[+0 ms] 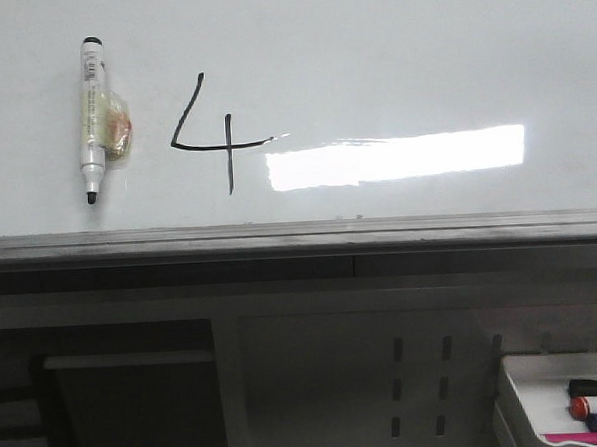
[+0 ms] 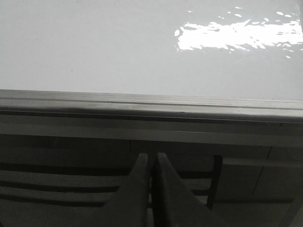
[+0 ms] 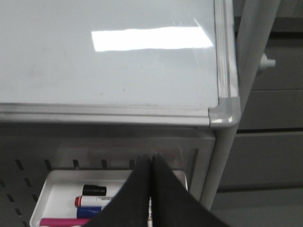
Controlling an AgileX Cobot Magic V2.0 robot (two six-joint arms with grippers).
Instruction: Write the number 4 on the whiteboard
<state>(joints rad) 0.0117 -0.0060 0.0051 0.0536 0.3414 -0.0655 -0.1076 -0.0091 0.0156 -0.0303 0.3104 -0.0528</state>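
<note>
**Q:** Nearest the lens, what shows?

**A:** Dark tapered fingers in both wrist views. The left gripper has its two fingers pressed together with only a thin seam between them, holding nothing. The right gripper is the same, tips meeting and nothing pinched. Neither arm appears in the front view.

**Q:** And the writing surface?

**A:** The large glossy white whiteboard fills the upper half of the front view, with a bright rectangular glare patch right of centre. Its dull grey metal frame edge runs across the middle of the frame. In the right wrist view the frame's rounded corner sits at the middle right.

**Q:** Where is the digit?

**A:** The thin black hand-drawn number 4 sits left of centre on the board: a slanted stroke, a horizontal bar whose end touches the glare patch, and a short vertical stroke crossing it.

**Q:** Anything else on the board?

**A:** A white-barrelled black-capped marker clings upright near the upper left, tip down, with a yellowish lump on its side, just left of the digit.

**Q:** The surroundings?

**A:** Below the frame is a grey perforated panel. A small white plastic tray at lower right holds markers with black, red, blue and pink parts. Grey cabinet fronts show at the right of the right wrist view.
</note>
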